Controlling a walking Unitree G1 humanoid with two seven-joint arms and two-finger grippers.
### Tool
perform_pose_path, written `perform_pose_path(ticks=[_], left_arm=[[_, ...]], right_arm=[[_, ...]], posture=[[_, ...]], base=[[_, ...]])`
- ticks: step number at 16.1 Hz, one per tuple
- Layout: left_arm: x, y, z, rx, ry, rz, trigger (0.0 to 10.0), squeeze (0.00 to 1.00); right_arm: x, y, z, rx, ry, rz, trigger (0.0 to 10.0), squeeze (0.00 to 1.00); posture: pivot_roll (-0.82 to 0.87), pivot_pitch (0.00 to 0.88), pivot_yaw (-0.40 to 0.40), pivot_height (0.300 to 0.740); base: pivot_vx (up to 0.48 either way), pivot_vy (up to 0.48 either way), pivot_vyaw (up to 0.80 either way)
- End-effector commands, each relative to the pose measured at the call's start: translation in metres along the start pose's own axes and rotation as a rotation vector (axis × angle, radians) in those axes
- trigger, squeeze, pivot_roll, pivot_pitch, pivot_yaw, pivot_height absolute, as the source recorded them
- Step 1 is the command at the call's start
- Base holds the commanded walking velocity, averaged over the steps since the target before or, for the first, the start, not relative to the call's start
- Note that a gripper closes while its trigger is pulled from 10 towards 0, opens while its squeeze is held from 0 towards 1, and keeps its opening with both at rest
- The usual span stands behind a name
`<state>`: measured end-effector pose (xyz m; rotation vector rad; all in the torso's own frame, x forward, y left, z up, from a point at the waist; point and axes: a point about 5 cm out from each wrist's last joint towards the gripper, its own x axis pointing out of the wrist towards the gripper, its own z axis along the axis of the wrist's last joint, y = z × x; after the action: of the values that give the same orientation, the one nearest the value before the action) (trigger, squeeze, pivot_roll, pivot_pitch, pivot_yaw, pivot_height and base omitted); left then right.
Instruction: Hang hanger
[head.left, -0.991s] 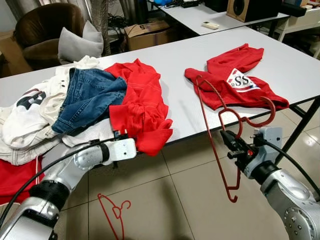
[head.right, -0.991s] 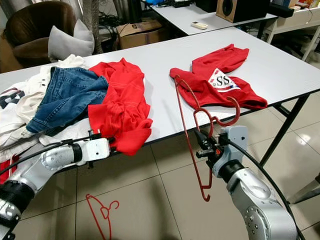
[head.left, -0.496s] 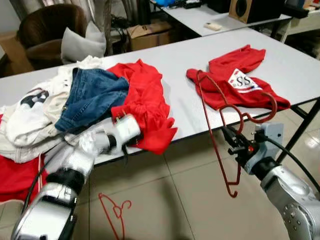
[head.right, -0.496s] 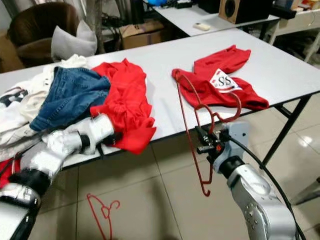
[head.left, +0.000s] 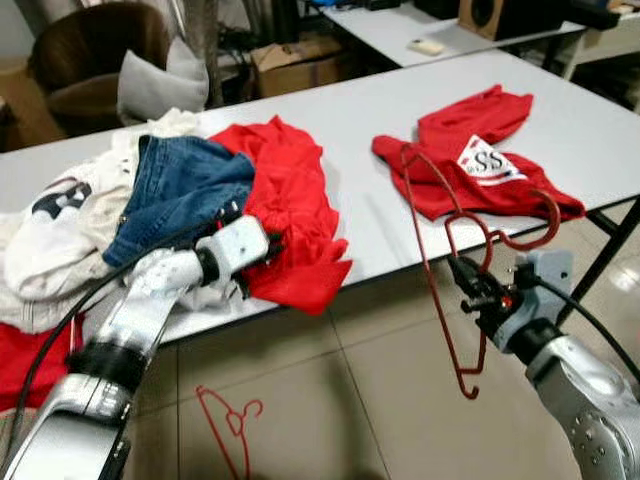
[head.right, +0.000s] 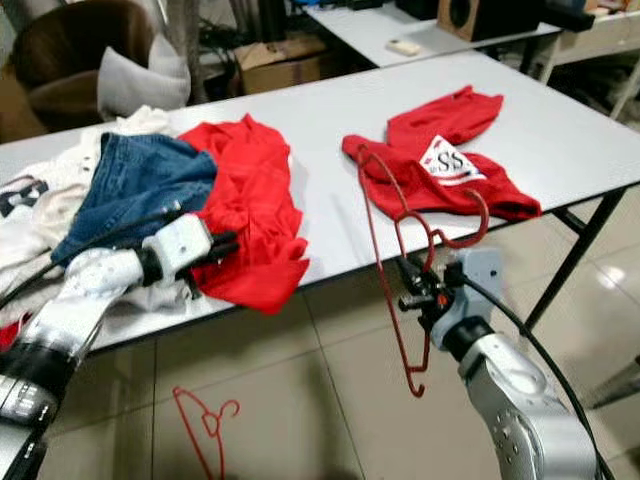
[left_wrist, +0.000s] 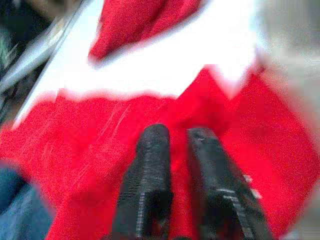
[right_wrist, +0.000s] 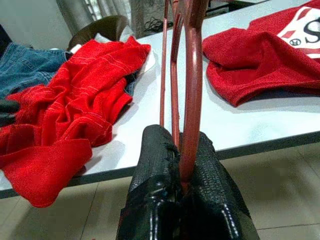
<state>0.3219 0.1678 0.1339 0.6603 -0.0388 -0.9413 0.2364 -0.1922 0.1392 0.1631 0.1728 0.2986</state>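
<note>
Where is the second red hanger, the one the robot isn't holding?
The spare hanger lies flat on the tiled floor on the robot's left, below the table edge and under the left gripper.

Red wire hanger (head.left: 440, 262): upright, tilted, clamped in right tool (head.left: 472, 291) just off the counter (head.left: 360, 120) edge.
</note>
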Motion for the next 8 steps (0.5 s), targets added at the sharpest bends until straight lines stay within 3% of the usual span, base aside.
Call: perform_pose_path(ticks=[1,4,5,8], left_arm=[[-0.007,-0.014,0.009,-0.016,-0.114,-0.084,10.0,1.0],[-0.011,-0.035,-0.004,-0.006,-0.045,-0.17,10.0,1.0],[-0.01,-0.045,-0.018,0.017,0.056,-0.191,10.0,1.0],[-0.008,-0.047,-0.029,0.08,0.174,-0.145,10.0,1.0]], right_arm=[[-0.001,0.001,0.005,-0.012,-0.022,0.005,10.0,0.0],[0.001,0.002,0.005,-0.014,-0.02,0.012,10.0,0.0],[0.001,0.003,0.005,-0.016,-0.018,0.018,10.0,0.0],[0.002,0.002,0.005,-0.02,-0.015,0.022,10.0,0.0]], posture=[[-0.18,0.0,0.117,0.74],[-0.17,0.0,0.112,0.74],[-0.17,0.0,0.105,0.74],[-0.17,0.0,0.103,0.74]], base=[[0.0,0.0,0.0],[0.0,0.0,0.0],[0.0,0.0,0.0],[0.0,0.0,0.0]])
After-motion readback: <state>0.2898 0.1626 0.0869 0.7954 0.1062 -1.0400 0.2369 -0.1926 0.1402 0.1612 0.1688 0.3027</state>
